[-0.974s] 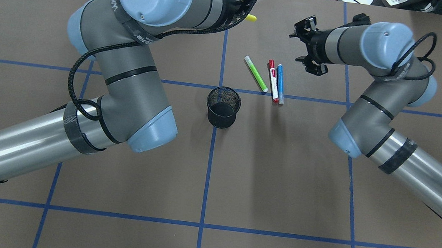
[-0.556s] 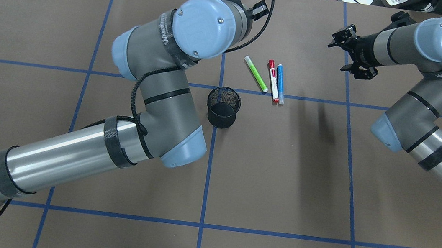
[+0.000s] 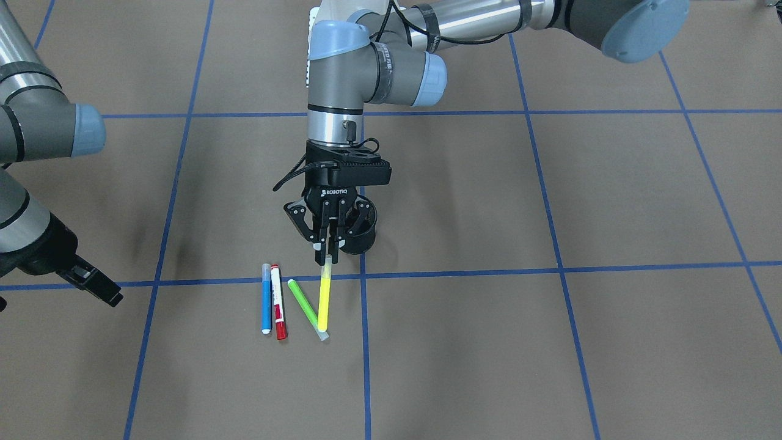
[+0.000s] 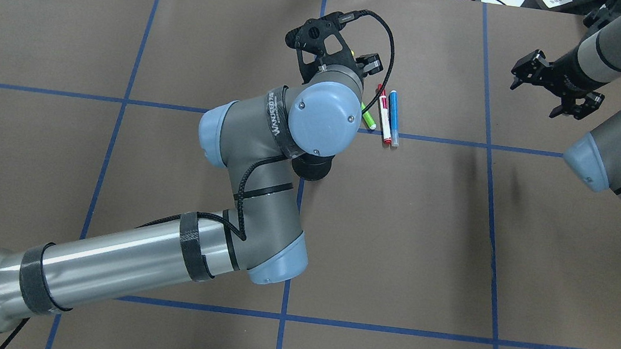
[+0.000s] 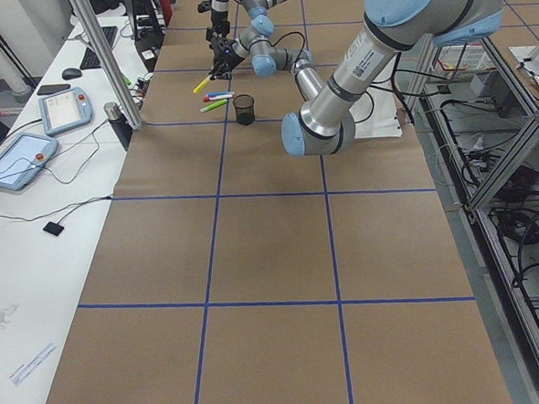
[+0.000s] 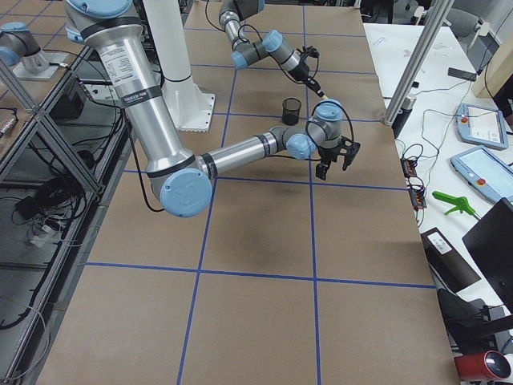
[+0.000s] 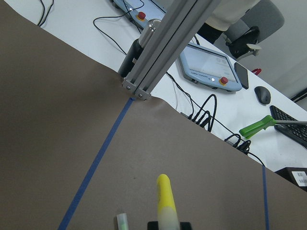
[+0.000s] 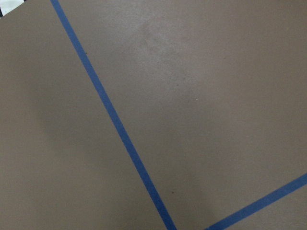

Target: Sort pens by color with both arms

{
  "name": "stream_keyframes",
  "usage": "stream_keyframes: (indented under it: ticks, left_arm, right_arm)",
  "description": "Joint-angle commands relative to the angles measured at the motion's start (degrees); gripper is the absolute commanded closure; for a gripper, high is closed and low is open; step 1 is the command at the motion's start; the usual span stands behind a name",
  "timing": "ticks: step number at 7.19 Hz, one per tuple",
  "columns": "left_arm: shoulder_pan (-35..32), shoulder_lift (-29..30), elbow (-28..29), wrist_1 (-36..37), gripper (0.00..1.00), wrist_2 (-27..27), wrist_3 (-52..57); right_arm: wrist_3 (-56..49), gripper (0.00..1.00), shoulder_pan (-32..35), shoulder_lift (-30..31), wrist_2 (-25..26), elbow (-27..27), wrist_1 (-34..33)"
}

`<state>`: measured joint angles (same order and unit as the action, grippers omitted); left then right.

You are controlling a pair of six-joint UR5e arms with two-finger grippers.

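My left gripper (image 3: 327, 245) is shut on the top end of the yellow pen (image 3: 324, 294), which hangs slanting down over the far end of the green pen (image 3: 303, 305). The yellow pen also shows in the left wrist view (image 7: 165, 197). The green pen, the white pen with red cap (image 3: 278, 302) and the blue pen (image 3: 266, 298) lie side by side on the brown table. From overhead my left wrist covers most of the green pen (image 4: 368, 122). My right gripper (image 4: 554, 88) is open and empty, well off to the right of the pens.
A black mesh cup (image 3: 361, 236) stands on the near side of my left gripper, mostly hidden under the left wrist from overhead (image 4: 311, 168). Blue tape lines (image 4: 284, 313) grid the table. A metal post (image 7: 160, 48) stands at the far edge.
My left arm has come down toward the pens, carrying the yellow pen over the green one. My right arm has drawn away to the right, gripper still open.
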<state>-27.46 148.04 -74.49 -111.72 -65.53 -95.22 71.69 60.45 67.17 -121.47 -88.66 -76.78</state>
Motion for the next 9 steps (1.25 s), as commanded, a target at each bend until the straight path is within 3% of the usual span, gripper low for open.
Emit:
stream_keyframes:
  ticks: [1, 3, 4, 5, 6, 7, 9]
  left_arm:
    - [0.7, 0.8, 2.2, 0.0, 0.94, 2.3, 0.1]
    - [0.8, 0.8, 3.8, 0.0, 0.93, 4.3, 1.1]
    - [0.8, 1.1, 3.9, 0.0, 0.82, 4.4, 1.4]
    - [0.8, 1.9, 4.3, -0.1, 0.59, 4.4, 1.6]
    - [0.8, 2.3, 4.3, 0.0, 0.25, 4.4, 2.1]
    - [0.8, 2.3, 4.3, 0.0, 0.07, 4.5, 3.4]
    - [0.7, 2.3, 3.8, -0.1, 0.01, 5.4, 4.8]
  right_arm:
    - [-14.8, 0.00, 0.6, 0.0, 0.8, -8.8, -16.8]
    - [-21.9, 0.00, 0.5, 0.5, 2.9, -14.8, -24.7]
    - [-21.9, 0.00, 0.5, 0.4, 3.0, -15.7, -25.1]
    - [-21.6, 0.00, 0.5, 0.2, 3.1, -15.9, -25.0]
    - [-21.4, 0.00, 0.4, 0.0, 3.1, -15.9, -25.0]
    - [-21.4, 0.00, 0.4, -0.1, 3.1, -16.1, -25.0]
    - [-21.4, 0.00, 0.4, -0.1, 3.1, -16.3, -25.0]
